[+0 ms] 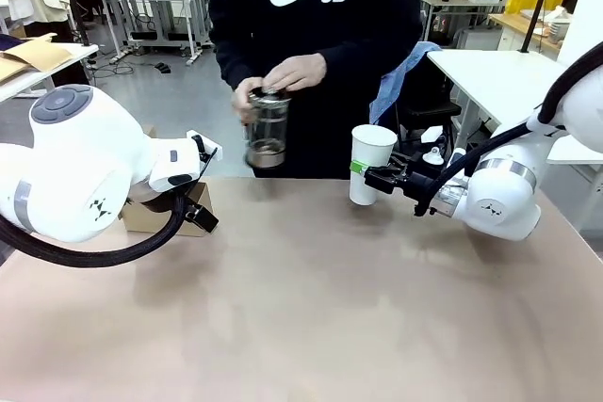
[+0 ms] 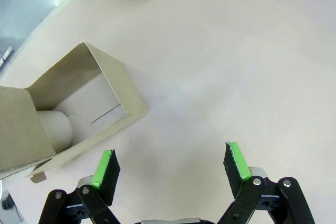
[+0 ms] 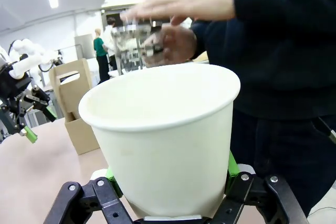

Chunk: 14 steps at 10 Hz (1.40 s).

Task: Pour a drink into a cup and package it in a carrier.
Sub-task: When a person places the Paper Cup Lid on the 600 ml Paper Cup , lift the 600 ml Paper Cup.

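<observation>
My right gripper (image 1: 380, 177) is shut on a tall white paper cup (image 1: 370, 163), held upright and lidless just above the table's far right; its green pads clamp the cup (image 3: 163, 129) midway up its sides. Behind the table, the person's two hands hold a glass pitcher (image 1: 268, 129) with chrome bands, one hand on its top. The pitcher (image 3: 131, 45) is blurred and I cannot make out the drink in it. My left gripper (image 2: 170, 163) hangs open over bare table beside the brown cardboard carrier (image 2: 79, 98). The carrier (image 1: 141, 216) sits at far left.
A pale rounded shape (image 2: 52, 127) shows inside the carrier's box. The tan table (image 1: 311, 308) stretches between both arms. A white table (image 1: 499, 72) stands behind the right arm. The person's body (image 1: 316, 54) is close to the far edge.
</observation>
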Available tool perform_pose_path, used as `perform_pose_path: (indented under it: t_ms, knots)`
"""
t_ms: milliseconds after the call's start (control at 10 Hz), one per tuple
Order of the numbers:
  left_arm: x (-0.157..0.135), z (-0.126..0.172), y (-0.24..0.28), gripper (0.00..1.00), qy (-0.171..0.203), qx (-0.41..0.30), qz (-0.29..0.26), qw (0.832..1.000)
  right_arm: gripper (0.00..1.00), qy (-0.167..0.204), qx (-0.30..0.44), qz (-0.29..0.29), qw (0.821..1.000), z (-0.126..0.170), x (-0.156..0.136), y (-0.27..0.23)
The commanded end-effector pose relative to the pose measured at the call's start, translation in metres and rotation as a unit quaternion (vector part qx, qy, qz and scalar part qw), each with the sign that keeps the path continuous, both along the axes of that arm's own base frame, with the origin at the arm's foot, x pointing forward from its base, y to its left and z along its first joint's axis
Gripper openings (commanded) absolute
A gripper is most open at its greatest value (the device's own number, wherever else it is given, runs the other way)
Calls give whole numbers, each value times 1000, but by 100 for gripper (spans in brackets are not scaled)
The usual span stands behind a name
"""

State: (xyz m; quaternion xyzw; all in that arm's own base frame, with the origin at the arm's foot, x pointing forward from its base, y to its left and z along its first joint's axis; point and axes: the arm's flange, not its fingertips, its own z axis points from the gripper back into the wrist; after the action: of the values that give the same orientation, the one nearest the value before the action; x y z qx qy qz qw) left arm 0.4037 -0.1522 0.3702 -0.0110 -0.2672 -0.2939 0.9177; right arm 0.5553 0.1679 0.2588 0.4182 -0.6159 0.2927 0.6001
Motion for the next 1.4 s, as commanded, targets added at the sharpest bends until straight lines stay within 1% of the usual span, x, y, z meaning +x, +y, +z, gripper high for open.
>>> perform_pose_path:
  t_ms: [0,1300]
  knots:
    - [0,0,0,100,0,-1,0,1000,81,-2,-1,-1,1000,4,1,1]
    - [0,0,0,100,0,-1,0,1000,81,-2,-1,-1,1000,4,1,1]
